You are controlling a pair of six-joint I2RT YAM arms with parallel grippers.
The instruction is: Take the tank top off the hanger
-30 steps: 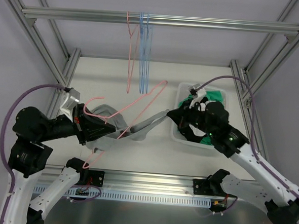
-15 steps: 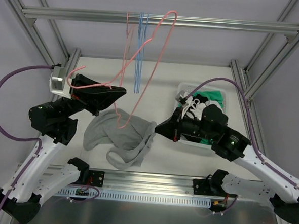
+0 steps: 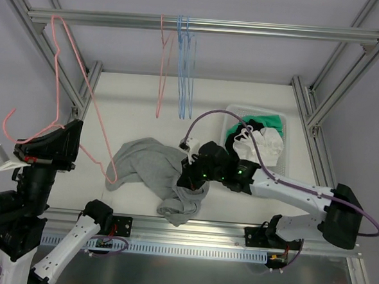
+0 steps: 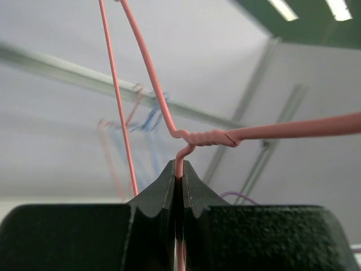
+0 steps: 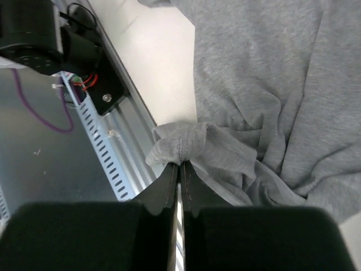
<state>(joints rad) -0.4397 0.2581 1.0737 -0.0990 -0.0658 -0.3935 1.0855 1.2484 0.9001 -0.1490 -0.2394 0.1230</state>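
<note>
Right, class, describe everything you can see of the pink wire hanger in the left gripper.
The pink wire hanger is thin, bare wire, and its neck is wound into a short twist from which two arms spread. It carries no garment and is held in the air on the left, tilted, apart from the grey tank top lying crumpled below. Only the left gripper touches it, jaws shut on one arm just beside the twist.

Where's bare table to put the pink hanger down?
Bare: back strip of the table behind the tank top and bin; also the front edge right of it. Crowded: centre, where the right gripper pinches it, and under the hanging hangers. The left gripper holds the pink hanger.
</note>
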